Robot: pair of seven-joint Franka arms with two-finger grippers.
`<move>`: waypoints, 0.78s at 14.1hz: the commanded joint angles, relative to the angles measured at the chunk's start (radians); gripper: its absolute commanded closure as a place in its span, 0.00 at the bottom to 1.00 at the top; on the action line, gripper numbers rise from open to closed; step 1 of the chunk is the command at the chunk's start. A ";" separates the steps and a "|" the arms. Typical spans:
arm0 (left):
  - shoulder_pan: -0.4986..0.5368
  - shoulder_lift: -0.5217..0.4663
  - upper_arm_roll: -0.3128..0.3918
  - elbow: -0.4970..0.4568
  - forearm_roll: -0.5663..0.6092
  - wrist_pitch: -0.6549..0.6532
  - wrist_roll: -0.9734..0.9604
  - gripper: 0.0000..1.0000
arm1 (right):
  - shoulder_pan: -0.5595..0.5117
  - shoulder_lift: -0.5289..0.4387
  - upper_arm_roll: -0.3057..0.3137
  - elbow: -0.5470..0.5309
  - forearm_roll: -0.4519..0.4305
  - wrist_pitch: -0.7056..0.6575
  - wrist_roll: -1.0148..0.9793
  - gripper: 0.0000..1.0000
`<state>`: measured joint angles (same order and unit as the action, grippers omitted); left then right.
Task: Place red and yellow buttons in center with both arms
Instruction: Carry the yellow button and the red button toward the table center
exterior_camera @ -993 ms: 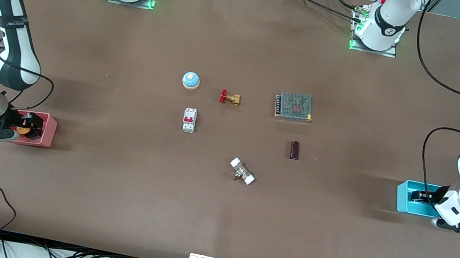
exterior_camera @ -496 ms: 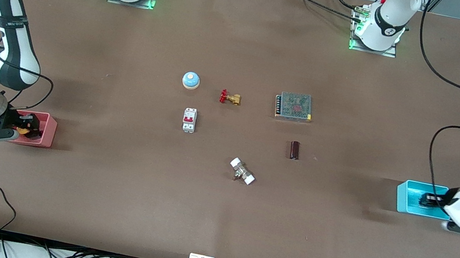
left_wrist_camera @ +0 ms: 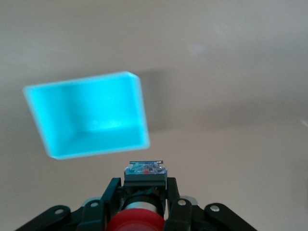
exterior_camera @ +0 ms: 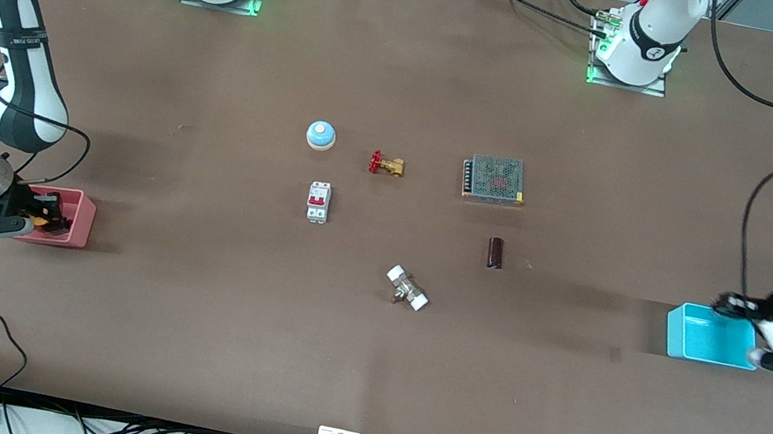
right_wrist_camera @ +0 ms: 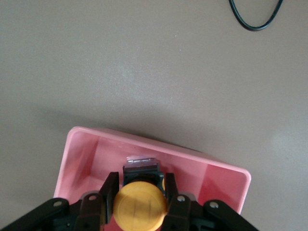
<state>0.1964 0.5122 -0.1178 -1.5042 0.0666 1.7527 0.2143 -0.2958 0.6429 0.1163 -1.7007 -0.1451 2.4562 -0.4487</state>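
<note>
Red button sits clenched between the fingers of the left gripper, its cap toward the wrist camera and its black body ending in a small blue-and-clear terminal block; the gripper hangs in the air over the edge of the cyan tray at the left arm's end of the table, and the tray's inside looks bare from the left wrist view. Over at the right arm's end, the yellow button is pinched by the right gripper, which is down inside the pink tray; from the front the same gripper shows as a dark shape with a speck of orange in the pink tray. Whether that button rests on the tray floor I cannot tell. Across the middle of the brown tabletop lie a blue dome bell, a brass valve with a red handle, a mesh-topped power supply, a white breaker with a red switch, a dark brown cylinder and a small fitting with white ends, all well apart from one another. Any printing on the breaker or the power supply is too small to read; I can make out no brand or label anywhere.
</note>
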 commanded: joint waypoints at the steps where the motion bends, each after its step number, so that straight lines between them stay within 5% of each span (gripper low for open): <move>1: -0.002 -0.012 -0.087 -0.075 0.001 -0.027 -0.035 0.71 | -0.009 0.001 0.005 0.001 0.001 0.014 -0.025 0.62; 6: -0.005 -0.092 -0.227 -0.304 0.004 0.097 -0.257 0.71 | -0.014 -0.031 0.008 0.004 0.004 -0.034 -0.028 0.62; 11: -0.002 -0.152 -0.321 -0.595 0.004 0.383 -0.363 0.71 | -0.003 -0.211 0.054 0.012 0.070 -0.340 -0.013 0.63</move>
<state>0.1759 0.4343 -0.4009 -1.9488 0.0665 2.0234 -0.1131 -0.2972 0.5368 0.1303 -1.6657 -0.1201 2.2252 -0.4539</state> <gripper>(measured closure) 0.573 0.621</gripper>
